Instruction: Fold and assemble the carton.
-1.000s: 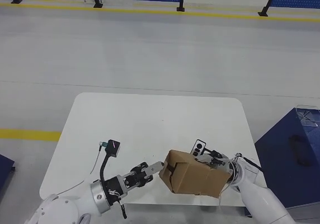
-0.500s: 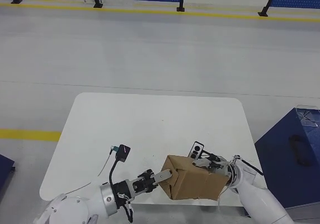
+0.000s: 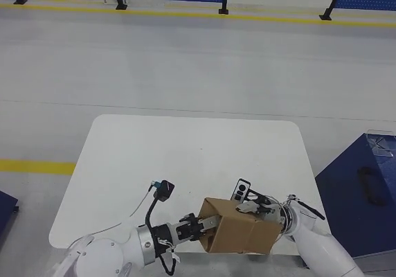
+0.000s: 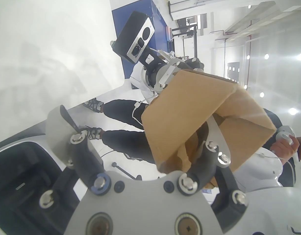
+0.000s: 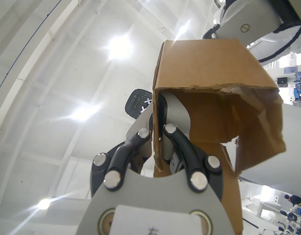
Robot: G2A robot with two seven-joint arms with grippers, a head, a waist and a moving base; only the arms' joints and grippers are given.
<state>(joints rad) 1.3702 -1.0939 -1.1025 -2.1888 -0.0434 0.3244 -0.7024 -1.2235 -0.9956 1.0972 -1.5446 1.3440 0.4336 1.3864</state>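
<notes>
Carton (image 3: 239, 234) is at the near right edge of the surface (image 3: 184, 152), popped into a box shape and tilted between both arms; can't tell if it rests or hangs. Right gripper (image 5: 156, 125) is pinched tight on one side wall at the carton's right end, one finger inside, one outside. Left gripper (image 4: 138, 119) is spread wide with nothing clamped: one finger is poked into the left open end, the other is out in the air. Over the last second the carton came nearer and swung round, and the left arm slid right, finger now inside. Probably squaring the body or tucking a flap; end flaps look loose, so roughly midway.
</notes>
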